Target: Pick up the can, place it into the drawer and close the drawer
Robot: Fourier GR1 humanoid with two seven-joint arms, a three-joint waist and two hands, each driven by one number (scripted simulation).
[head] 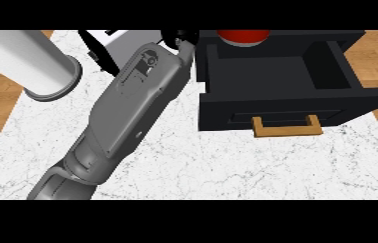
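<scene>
Red can is at open drawer, by top edge. Left hand beside it, fingers mostly hidden, cannot tell if it holds the can. Cannot tell if placing is done either; next: if not, lower can into drawer, let go; if so, withdraw, push handle shut.

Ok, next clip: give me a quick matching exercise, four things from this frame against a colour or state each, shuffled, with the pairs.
Things:
1. drawer
2. drawer handle
3. can
4. counter

Colour or state:
A. red, by the view's top edge
B. white marble
C. black, pulled open
D. tan wood

Pairs: 1-C, 2-D, 3-A, 4-B
</scene>
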